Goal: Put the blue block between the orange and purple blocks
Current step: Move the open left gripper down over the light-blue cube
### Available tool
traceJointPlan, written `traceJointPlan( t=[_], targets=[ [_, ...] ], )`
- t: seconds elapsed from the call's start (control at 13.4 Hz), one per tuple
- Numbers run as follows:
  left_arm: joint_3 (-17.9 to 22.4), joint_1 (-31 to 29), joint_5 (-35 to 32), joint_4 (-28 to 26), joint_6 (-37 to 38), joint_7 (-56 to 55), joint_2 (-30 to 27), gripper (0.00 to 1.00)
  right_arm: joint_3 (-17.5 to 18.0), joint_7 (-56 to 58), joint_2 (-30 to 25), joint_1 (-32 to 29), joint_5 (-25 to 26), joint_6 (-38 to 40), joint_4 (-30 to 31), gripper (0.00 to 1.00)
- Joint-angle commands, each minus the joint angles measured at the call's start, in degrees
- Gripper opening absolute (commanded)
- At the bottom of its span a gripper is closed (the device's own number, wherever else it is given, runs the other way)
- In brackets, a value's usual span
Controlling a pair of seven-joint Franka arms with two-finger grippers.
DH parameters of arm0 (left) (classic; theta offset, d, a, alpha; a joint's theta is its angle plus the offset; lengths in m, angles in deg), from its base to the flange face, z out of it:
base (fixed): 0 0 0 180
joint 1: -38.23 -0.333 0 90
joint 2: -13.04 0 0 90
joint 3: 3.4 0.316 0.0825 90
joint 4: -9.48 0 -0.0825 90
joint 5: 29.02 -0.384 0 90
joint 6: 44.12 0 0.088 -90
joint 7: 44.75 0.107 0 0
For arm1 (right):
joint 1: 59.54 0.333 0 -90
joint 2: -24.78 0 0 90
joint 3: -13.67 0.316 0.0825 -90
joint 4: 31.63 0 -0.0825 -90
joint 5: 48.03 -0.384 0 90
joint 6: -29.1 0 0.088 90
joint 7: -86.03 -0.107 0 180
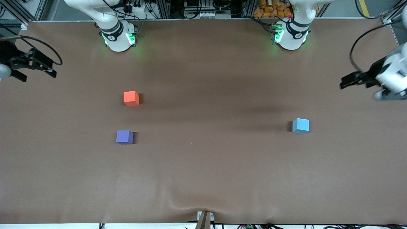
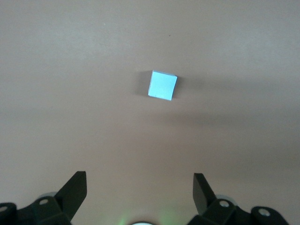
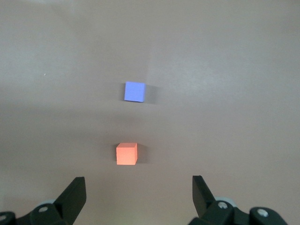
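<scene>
The light blue block (image 1: 300, 125) sits on the brown table toward the left arm's end; it also shows in the left wrist view (image 2: 162, 85). The orange block (image 1: 131, 98) and the purple block (image 1: 124, 137) sit toward the right arm's end, a gap between them, the purple one nearer the front camera. Both show in the right wrist view, orange (image 3: 126, 153) and purple (image 3: 134, 91). My left gripper (image 1: 354, 83) (image 2: 139, 180) is open and empty, up over the table's edge at its arm's end. My right gripper (image 1: 38, 74) (image 3: 138, 183) is open and empty, up over the other end.
The brown table cover (image 1: 203, 165) is bare apart from the three blocks, with a slight wrinkle at its front edge. The two arm bases (image 1: 119, 36) (image 1: 291, 35) stand along the back edge.
</scene>
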Motion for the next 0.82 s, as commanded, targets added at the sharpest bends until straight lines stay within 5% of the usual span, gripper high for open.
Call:
traceJointPlan(
  t=[0.0, 0.75],
  targets=[
    [-1.71, 0.14, 0.49, -11.23, -13.19, -0.61, -0.22, 1.0, -0.31, -0.13, 0.83, 1.85, -0.44, 1.01, -1.35, 1.0],
    [-3.74, 0.32, -4.96, -12.49, -27.84, 2.64, 16.48, 1.0, -0.67, 0.57, 2.42, -5.36, -0.1, -3.13, -1.0, 1.0]
  ],
)
